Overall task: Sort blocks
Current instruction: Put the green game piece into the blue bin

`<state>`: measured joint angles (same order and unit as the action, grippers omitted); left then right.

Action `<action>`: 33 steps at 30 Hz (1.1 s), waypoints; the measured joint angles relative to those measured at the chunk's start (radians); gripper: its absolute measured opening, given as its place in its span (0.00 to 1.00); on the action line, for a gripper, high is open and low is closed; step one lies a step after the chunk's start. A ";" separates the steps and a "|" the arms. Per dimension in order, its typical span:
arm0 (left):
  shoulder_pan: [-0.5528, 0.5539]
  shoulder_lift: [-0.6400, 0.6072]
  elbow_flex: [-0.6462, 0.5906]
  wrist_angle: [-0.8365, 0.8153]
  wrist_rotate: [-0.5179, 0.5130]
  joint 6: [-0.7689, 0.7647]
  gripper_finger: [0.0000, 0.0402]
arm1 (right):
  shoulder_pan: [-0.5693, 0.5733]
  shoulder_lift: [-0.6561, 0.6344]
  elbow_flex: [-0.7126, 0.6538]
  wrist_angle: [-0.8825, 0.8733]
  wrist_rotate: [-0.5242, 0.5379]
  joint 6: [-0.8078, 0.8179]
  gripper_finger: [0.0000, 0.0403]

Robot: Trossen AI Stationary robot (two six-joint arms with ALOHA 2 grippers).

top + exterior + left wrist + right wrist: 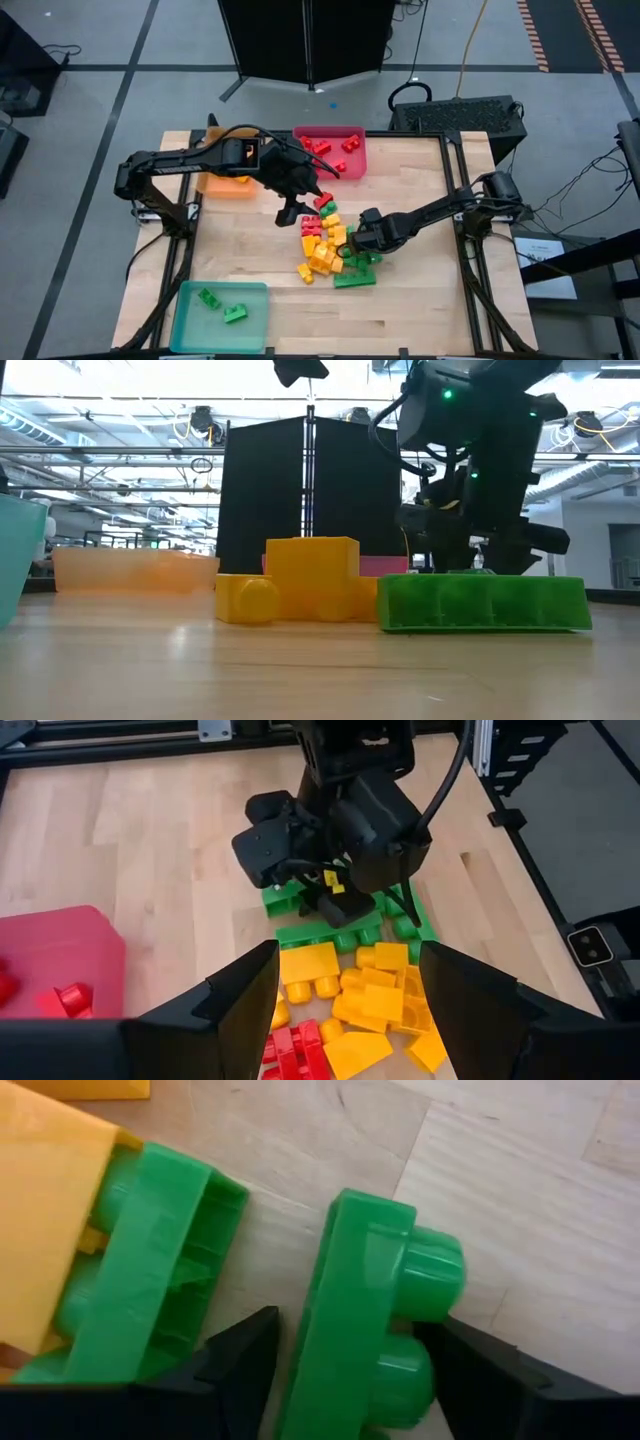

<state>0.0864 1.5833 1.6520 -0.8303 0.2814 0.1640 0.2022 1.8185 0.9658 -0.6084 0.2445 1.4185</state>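
Between the spread fingers of the right hand [345,1380] stands a green block [365,1320], not yet clenched.

You are looking at a pale wooden butcher-block table [420,300] lying inside a dark metal frame. Sitting on it are a translucent red rectangular tray [352,160] at the far middle, a translucent orange tray [222,187] at the far left, and a teal tray [190,320] at the near left. A heap of red, yellow and green studded plastic bricks [325,245] is lying at the centre.
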 joint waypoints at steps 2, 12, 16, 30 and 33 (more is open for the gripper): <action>0.000 0.000 0.000 0.000 -0.002 0.000 0.61 | -0.004 -0.002 -0.002 -0.001 -0.004 0.003 0.49; 0.012 -0.009 -0.001 0.011 -0.003 0.000 0.61 | -0.017 -0.181 -0.009 -0.040 0.081 -0.009 0.38; 0.019 -0.027 -0.001 0.066 -0.002 -0.004 0.61 | -0.023 -0.317 -0.010 -0.043 0.195 -0.043 0.38; 0.116 -0.047 0.000 0.526 0.080 -0.191 0.61 | -0.007 -0.726 -0.009 0.496 0.621 -0.806 0.38; 0.131 -0.047 -0.016 0.608 0.088 -0.235 0.61 | -0.007 -0.746 -0.009 0.666 0.624 -0.972 0.38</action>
<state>0.2171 1.5368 1.6359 -0.2223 0.3691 -0.0715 0.1951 1.0726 0.9569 0.0579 0.8684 0.4465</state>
